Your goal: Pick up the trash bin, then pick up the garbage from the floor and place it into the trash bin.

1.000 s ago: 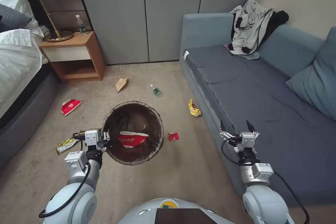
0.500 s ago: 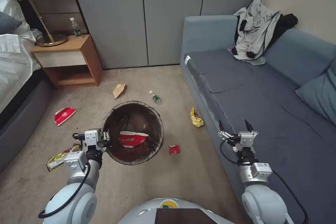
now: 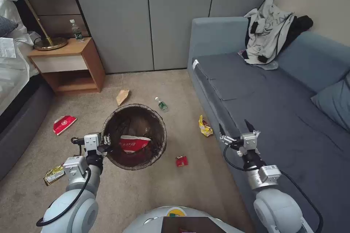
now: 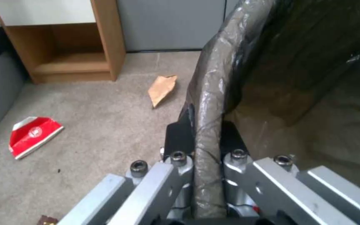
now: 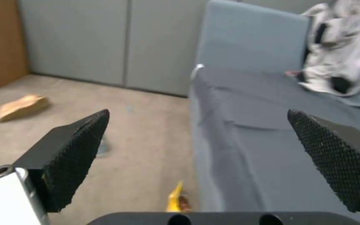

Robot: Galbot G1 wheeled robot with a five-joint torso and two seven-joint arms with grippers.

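- The left pincer [image 3: 108, 145] is clamped on the near-left rim of the trash bin [image 3: 160, 145], holding it above the carpet; in the left wrist view its fingers [image 4: 179, 137] pinch the bag-covered rim [image 4: 208, 125] from both sides.
- Inside the bin, just beyond the left pincer, lies a red-and-white carton [image 3: 134, 143] against the dark liner.
- The right pincer [image 3: 235, 130] hangs with its fingers spread wide and nothing between them, above the front edge of the grey sofa [image 3: 277, 116].
- Just ahead of the right pincer and to its left, a yellow wrapper [image 3: 205, 126] lies on the floor against the sofa base.
- A small red wrapper [image 3: 181, 161] lies on the carpet between the two pincers, near the bin.
- Beyond the bin lie a green-labelled bottle [image 3: 162, 104] and a brown paper bag [image 3: 122, 97].
- To the left of the left pincer lie a second red carton [image 3: 63, 124], farther off, and a gold wrapper [image 3: 54, 174], nearer the robot.
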